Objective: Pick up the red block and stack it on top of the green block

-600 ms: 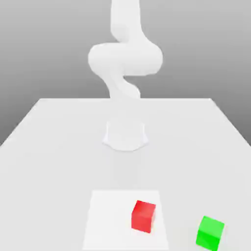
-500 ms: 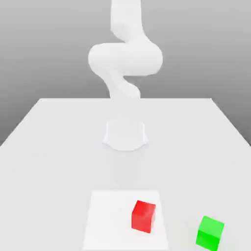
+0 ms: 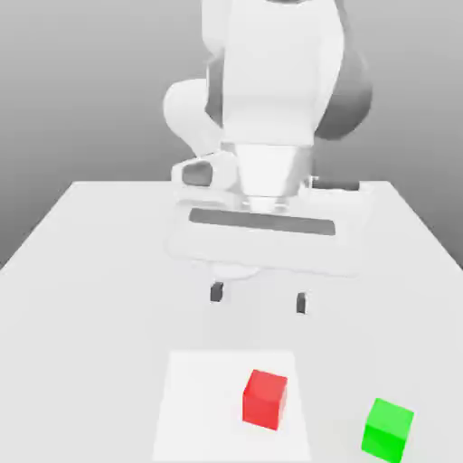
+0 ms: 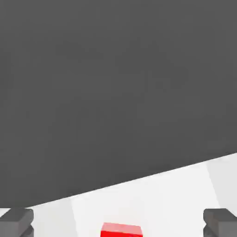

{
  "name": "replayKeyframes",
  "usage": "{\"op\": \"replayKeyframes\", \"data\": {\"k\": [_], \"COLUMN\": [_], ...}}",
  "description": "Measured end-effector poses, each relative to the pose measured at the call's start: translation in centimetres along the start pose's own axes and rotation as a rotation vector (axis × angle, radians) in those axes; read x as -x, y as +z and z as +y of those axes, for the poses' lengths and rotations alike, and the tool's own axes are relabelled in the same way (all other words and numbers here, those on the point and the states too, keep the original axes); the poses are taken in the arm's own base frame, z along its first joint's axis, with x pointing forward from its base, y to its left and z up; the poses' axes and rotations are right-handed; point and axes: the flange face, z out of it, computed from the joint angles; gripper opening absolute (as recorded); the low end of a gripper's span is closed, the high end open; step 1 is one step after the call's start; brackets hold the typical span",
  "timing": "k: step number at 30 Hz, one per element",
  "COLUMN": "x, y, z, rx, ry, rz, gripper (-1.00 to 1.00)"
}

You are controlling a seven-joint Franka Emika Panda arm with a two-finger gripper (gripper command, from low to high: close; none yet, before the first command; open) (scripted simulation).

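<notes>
The red block (image 3: 265, 399) rests on a lighter square patch (image 3: 194, 407) near the front of the table. The green block (image 3: 389, 429) sits on the table toward the exterior view's right of the red one, apart from it. My gripper (image 3: 259, 298) hangs open above the table, farther back than the red block, its two dark fingertips (image 3: 217, 291) spread wide with nothing between them. In the hand view the red block (image 4: 121, 229) shows between the two fingertips (image 4: 16, 221), well beyond them.
The white table (image 3: 90, 271) reaches from the exterior view's left to its right, with its far edge behind the arm. The arm's large white body (image 3: 271, 99) stands over the middle of the table.
The arm's hand and open gripper have come into the exterior view, above the table behind the red block. Both blocks lie where they were.
</notes>
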Motion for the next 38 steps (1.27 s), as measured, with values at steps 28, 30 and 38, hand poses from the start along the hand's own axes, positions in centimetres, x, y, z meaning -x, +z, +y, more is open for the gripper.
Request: {"op": "replayKeyframes", "data": {"k": [28,30,38], "x": [9.7,12.9,14.9], "y": [5.6,4.6,9.7], "z": [-4.7,-7.3,-7.9], "rx": [0.102,0.096,0.092], "ry": [-0.153,-0.230,-0.265], "rz": [-0.097,-0.100,-0.102], "gripper": [-1.00,-1.00,1.00]}}
